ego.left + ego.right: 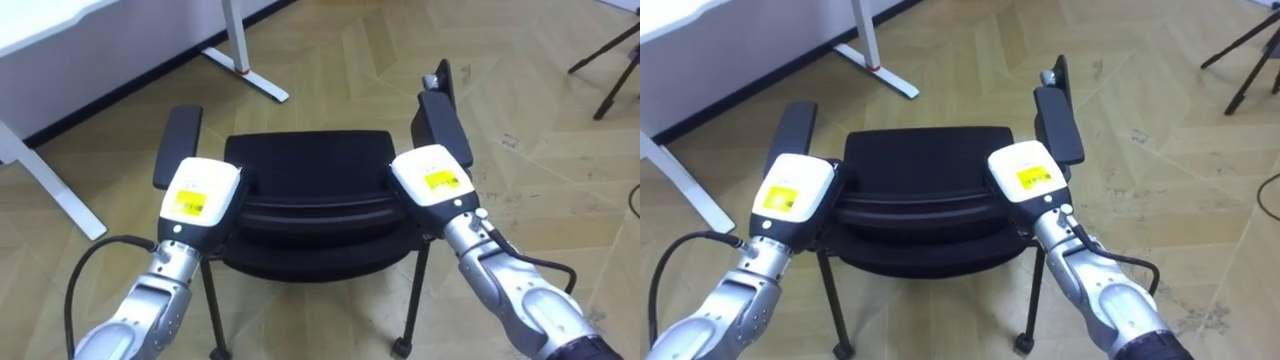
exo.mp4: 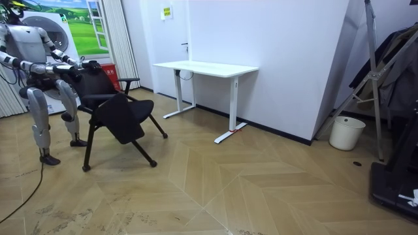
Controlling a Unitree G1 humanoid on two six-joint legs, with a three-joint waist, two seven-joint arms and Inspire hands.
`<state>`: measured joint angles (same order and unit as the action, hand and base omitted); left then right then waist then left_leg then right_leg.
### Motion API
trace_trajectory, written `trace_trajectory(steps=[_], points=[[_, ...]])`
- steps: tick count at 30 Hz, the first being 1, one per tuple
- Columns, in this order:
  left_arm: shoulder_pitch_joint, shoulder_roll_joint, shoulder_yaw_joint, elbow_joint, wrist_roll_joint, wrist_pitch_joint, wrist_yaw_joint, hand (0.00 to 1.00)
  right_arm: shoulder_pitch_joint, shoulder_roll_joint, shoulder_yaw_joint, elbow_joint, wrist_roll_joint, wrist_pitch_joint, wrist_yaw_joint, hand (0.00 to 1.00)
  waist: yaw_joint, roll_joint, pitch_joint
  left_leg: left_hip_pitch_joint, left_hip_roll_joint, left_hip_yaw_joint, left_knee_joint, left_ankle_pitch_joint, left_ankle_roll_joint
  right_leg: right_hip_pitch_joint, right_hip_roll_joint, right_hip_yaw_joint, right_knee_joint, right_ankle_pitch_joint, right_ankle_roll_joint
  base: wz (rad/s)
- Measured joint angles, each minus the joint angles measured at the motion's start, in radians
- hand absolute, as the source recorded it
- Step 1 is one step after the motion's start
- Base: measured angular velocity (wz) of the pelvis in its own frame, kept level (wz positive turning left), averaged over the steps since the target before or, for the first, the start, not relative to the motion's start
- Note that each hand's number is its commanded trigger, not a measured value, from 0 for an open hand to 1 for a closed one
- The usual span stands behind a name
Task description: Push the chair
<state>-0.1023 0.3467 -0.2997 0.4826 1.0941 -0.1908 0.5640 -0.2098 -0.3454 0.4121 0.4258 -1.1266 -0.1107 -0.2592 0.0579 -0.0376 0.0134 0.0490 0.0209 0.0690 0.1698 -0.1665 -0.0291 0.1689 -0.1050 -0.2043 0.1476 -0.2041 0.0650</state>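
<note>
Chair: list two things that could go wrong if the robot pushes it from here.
The left hand and right hand rest high on the back of the chair, so a push may tip it rather than roll it. The foot of the white desk lies ahead-left; a chair leg might catch it.
</note>
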Motion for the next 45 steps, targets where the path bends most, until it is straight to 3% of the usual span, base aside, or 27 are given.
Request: trace_trajectory(steps=[14,19,23,26,30,34,39,43,45], points=[[-0.005,-0.006,0.000,0.006,0.000,0.001,-0.011,1.00,0.006,0.006,-0.002,0.018,0.001,-0.001,-0.019,1.00,0.001,-0.013,0.0027,0.009,-0.001,-0.001,0.001,0.000,0.000,0.020,0.000,-0.017,-0.013,0.000,0.000,0.01],[-0.036,-0.010,0.000,0.033,0.001,-0.003,-0.012,1.00,-0.018,0.014,0.000,0.065,0.017,-0.006,-0.045,1.00,0.002,-0.023,-0.0019,-0.021,-0.001,-0.017,0.028,0.000,0.000,0.009,0.001,-0.023,-0.012,0.000,0.000,0.06],[-0.089,-0.023,-0.016,0.117,0.001,-0.011,0.015,1.00,-0.054,0.029,0.001,0.146,0.022,-0.010,-0.080,1.00,0.004,-0.023,0.0011,-0.032,-0.001,-0.023,0.047,0.000,0.000,0.007,0.002,-0.029,-0.008,0.000,0.000,0.05],[-0.165,-0.032,-0.018,0.186,0.007,-0.028,0.024,1.00,-0.102,0.032,-0.005,0.204,0.033,-0.014,-0.103,1.00,0.003,-0.025,0.0166,-0.086,0.004,-0.042,0.094,0.000,0.000,-0.022,0.007,-0.048,0.008,-0.003,-0.004,0.15],[-0.242,-0.048,-0.018,0.263,0.010,-0.032,0.041,1.00,-0.159,0.051,-0.004,0.280,0.058,-0.022,-0.127,1.00,0.007,-0.030,0.0251,-0.147,0.027,-0.058,0.161,-0.008,-0.011,-0.054,0.027,-0.055,0.045,-0.010,-0.024,0.11],[-0.268,-0.051,-0.018,0.298,0.032,-0.035,0.054,1.00,-0.168,0.069,-0.016,0.320,0.063,-0.030,-0.142,1.00,0.004,-0.029,0.0293,-0.200,0.056,-0.089,0.258,-0.049,-0.028,-0.076,0.047,-0.092,0.123,-0.051,-0.044,0.20],[-0.266,-0.064,-0.024,0.302,0.036,-0.023,0.079,1.00,-0.158,0.068,-0.023,0.339,0.065,-0.044,-0.173,1.00,-0.003,-0.025,0.0351,-0.241,0.061,-0.095,0.328,-0.058,-0.036,-0.115,0.039,-0.123,0.214,-0.116,-0.054,0.26],[-0.261,-0.079,-0.028,0.314,0.033,-0.007,0.107,1.00,-0.156,0.064,-0.020,0.337,0.062,-0.044,-0.205,1.00,0.002,-0.009,0.0352,-0.268,0.073,-0.056,0.370,-0.057,-0.034,-0.138,0.030,-0.124,0.261,-0.140,-0.061,0.06],[-0.261,-0.080,-0.026,0.314,0.031,-0.008,0.111,1.00,-0.158,0.063,-0.021,0.339,0.058,-0.045,-0.218,1.00,0.005,-0.012,0.0322,-0.268,0.072,-0.047,0.361,-0.057,-0.034,-0.154,0.019,-0.120,0.281,-0.145,-0.062,-0.04]])
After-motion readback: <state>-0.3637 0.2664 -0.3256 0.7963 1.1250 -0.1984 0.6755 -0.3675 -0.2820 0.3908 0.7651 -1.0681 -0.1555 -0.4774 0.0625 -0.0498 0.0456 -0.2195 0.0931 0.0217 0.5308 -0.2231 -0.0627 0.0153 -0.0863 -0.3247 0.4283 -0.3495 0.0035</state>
